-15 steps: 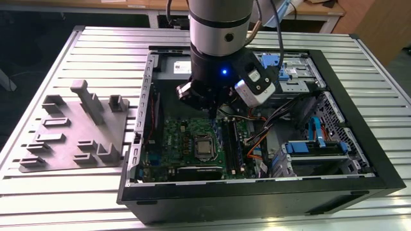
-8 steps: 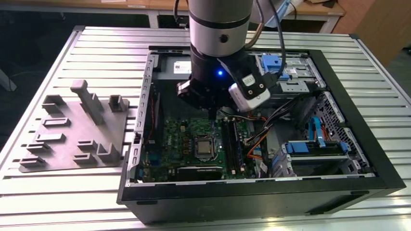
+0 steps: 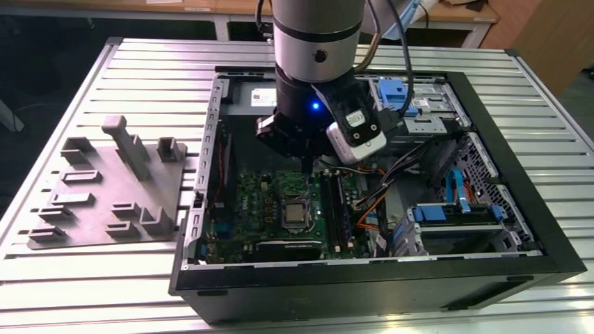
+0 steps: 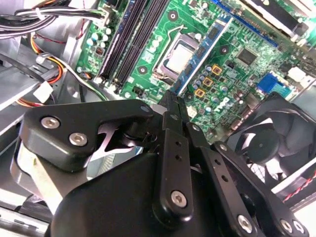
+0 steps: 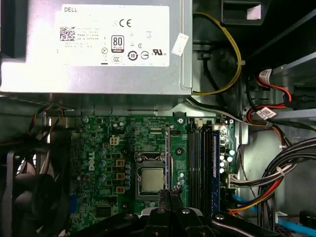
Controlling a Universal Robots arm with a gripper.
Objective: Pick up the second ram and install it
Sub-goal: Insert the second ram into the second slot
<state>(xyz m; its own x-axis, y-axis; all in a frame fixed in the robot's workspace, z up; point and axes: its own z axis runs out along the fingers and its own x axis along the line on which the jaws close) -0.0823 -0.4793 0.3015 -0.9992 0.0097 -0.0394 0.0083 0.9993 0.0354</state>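
Note:
My gripper (image 3: 304, 161) hangs inside the open computer case, low over the green motherboard (image 3: 264, 202). It is shut on the second ram (image 4: 210, 44), a thin bluish stick with dark chips. The stick juts out from my fingertips (image 4: 170, 96) above the board. In the first wrist view the ram (image 5: 168, 158) appears edge-on as a thin line between the processor socket (image 5: 150, 180) and the black memory slots (image 5: 200, 163). It floats above the board, apart from the slots (image 4: 131, 37). The part of the stick between my fingers is hidden.
A grey power-supply box (image 5: 94, 49) borders the board on one side. A black fan (image 4: 269, 143) sits at the board's edge. Cable bundles (image 5: 276, 173) and blue-tabbed drive cages (image 3: 455, 212) crowd the slot side. A grey fixture plate (image 3: 111, 188) lies on the table at the exterior view's left.

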